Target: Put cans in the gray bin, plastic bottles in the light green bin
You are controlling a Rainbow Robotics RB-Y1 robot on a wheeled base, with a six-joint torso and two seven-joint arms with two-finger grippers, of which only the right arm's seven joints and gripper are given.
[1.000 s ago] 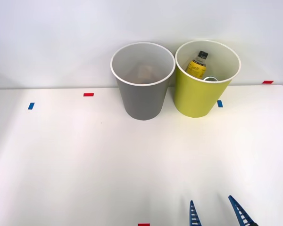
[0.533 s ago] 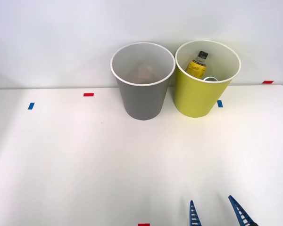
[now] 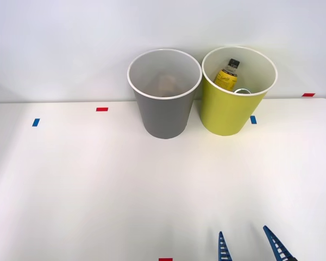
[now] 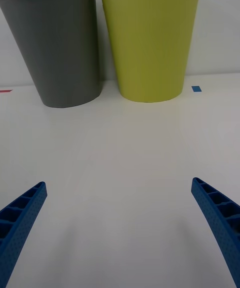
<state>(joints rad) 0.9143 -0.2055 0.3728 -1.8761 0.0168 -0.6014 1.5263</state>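
Small yellow plastic bottle with a black screw cap point(image 3: 229, 74): we log it inside the tall, tapered yellow-green plastic bin with a white rim point(image 3: 224, 111), leaning with its cap toward 12 o'clock against the bin's far inner wall. Beside it at 4 o'clock, a pale rounded object point(image 3: 242, 91) lies in the same bin (we cannot tell what it is). The tall, tapered gray plastic bin with a white rim point(image 3: 164, 117) stands just beside the green one, at its 9 o'clock; their rims nearly touch. Something pale sits at its bottom, too faint to identify.

Both bins stand upright at the far edge of the white table point(image 3: 98, 185), at 12 o'clock from the right gripper point(image 3: 249, 247). We note the gripper released, its blue ribbed fingers point(image 4: 220, 223) spread wide with nothing between them, hovering low over bare tabletop well apart from the bins. Small red and blue tape marks point(image 3: 101, 109) dot the table.
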